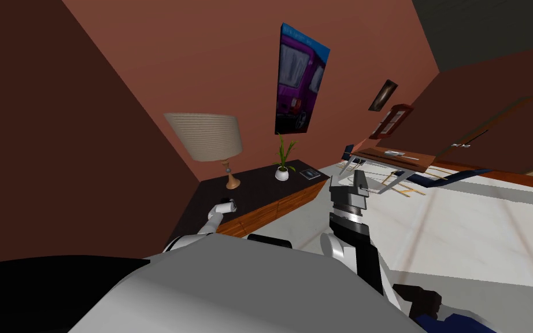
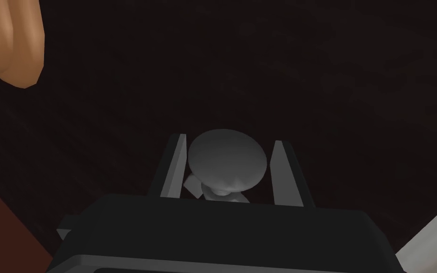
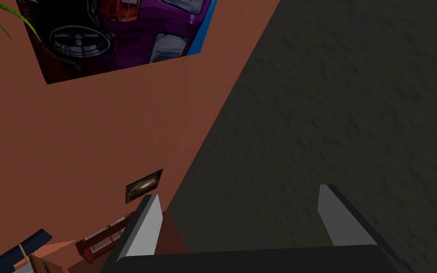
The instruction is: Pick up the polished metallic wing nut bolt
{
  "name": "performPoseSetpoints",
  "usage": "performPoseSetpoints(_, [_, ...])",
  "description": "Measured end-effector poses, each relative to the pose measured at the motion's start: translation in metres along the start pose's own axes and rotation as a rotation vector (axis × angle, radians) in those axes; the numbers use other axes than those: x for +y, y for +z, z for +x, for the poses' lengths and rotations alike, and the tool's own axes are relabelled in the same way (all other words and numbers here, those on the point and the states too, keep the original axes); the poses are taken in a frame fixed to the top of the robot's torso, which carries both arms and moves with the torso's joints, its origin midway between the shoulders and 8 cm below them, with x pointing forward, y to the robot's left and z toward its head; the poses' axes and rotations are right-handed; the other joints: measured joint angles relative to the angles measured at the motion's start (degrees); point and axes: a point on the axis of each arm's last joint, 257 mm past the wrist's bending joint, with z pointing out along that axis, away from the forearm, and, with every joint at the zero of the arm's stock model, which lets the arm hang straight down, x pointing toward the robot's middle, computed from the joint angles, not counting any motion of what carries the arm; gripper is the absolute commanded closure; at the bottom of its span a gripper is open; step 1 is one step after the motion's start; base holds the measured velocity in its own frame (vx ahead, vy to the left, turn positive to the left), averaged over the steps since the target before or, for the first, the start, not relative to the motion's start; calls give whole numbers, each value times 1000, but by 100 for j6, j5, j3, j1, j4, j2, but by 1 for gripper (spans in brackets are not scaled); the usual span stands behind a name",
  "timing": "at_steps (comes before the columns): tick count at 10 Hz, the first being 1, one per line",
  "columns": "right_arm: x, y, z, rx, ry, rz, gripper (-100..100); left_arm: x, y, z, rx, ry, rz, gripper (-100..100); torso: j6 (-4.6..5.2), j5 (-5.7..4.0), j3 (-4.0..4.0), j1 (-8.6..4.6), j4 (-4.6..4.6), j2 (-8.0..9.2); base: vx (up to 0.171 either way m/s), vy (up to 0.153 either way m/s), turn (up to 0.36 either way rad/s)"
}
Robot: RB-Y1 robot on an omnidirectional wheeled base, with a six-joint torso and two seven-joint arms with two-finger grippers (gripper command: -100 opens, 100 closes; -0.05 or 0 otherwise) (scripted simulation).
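Left wrist view is showing the left gripper [image 2: 229, 141] set about the wing nut bolt [image 2: 226, 163]. Its two fingers [image 2: 177, 166] are standing closer together than their open spread and are lying against the sides of the bolt's rounded head, so the jaws are judged to be grasping it. The bolt is showing as plain matte grey, with a short stem and a wing tucked under the head, close to the gripper's dark body.

Beyond the bolt, the dark top of the sideboard [image 2: 331, 95] is lying as a flat plane. Whether the bolt is resting on it or is already clear of it cannot be told. The tan lamp base [image 2: 11, 42] is standing near the gripper, apart from it.

Head view is placing this gripper over the near end of the sideboard, short of the lamp. A potted plant [image 1: 282, 167] is standing further along the same top, well apart.

The right gripper [image 3: 239, 192] is hanging raised beside the sideboard with its fingers spread wide and nothing between them.

Judgement: the grasp is in hand and the lift is not yet confirmed. The next move is calling for a straight rise off the top with the clamp held firm, since the rounded head is offering the blades little flat to bite on. The path should be keeping away from the lamp base.
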Motion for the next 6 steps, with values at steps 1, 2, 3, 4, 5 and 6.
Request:
performPoseSetpoints(1, [0, 0, 0, 0, 0, 0, 0, 0, 0, 0, 0, 0, 1, 100, 0, 1, -2, 1, -2, -1, 0, 0, 0])
performPoseSetpoints(2, [0, 0, 0, 0, 0, 0, 0, 0, 0, 0, 0, 0, 1, 100, 0, 1, -2, 1, -1, -2, 0, 0, 0])
performPoseSetpoints(3, [0, 0, 0, 0, 0, 0, 0, 0, 0, 0, 0, 0, 0, 0, 0, 0, -1, 0, -1, -2, 0, 0, 0])
performPoseSetpoints(4, [0, 0, 0, 0, 0, 0, 0, 0, 0, 0, 0, 0, 0, 100, 0, 0, -1, 0, -1, -2, 17, 10, 145])
performPoseSetpoints(5, [0, 0, 0, 0, 0, 0, 0, 2, -1, 4, 5, 8, -1, 100, -7, 0, -3, 4, -2, -4, 30, 12, 164])
performPoseSetpoints(6, [0, 0, 0, 0, 0, 0, 0, 5, -3, 7, 8, 18, -5, 100, -6, 1, -5, 5, -2, -8, 21, 4, 35])
